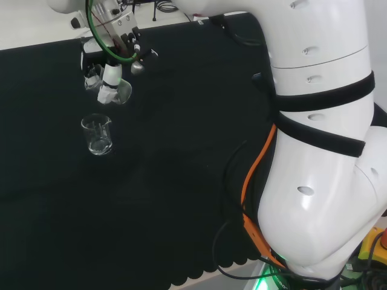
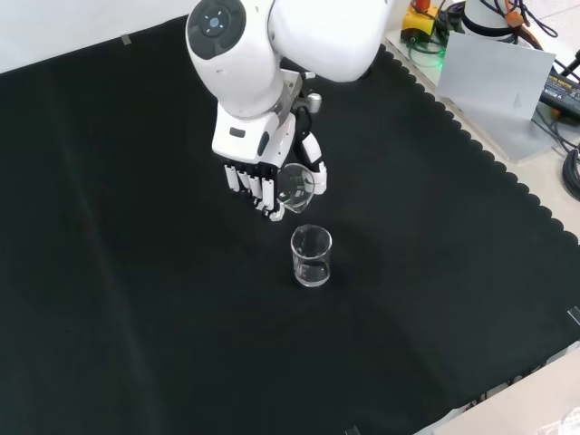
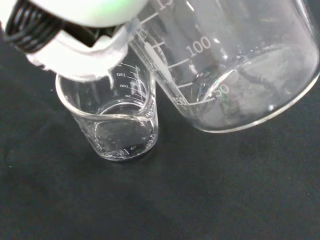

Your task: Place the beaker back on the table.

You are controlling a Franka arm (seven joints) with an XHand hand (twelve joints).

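The hand point(image 2: 272, 172) has its fingers curled around a tipped glass beaker point(image 2: 295, 186), up off the cloth point(image 2: 136, 299). A second beaker point(image 2: 311, 256) stands upright just below the hand.

Glossy white rounded arm links point(image 1: 320, 139) carry two black bands, small oval recesses and an orange cable point(image 1: 257, 172) along one side. A round grey cap point(image 2: 216, 23) with a blue centre closes one joint. The robot hand point(image 2: 267, 168) has white fingers and black joints.
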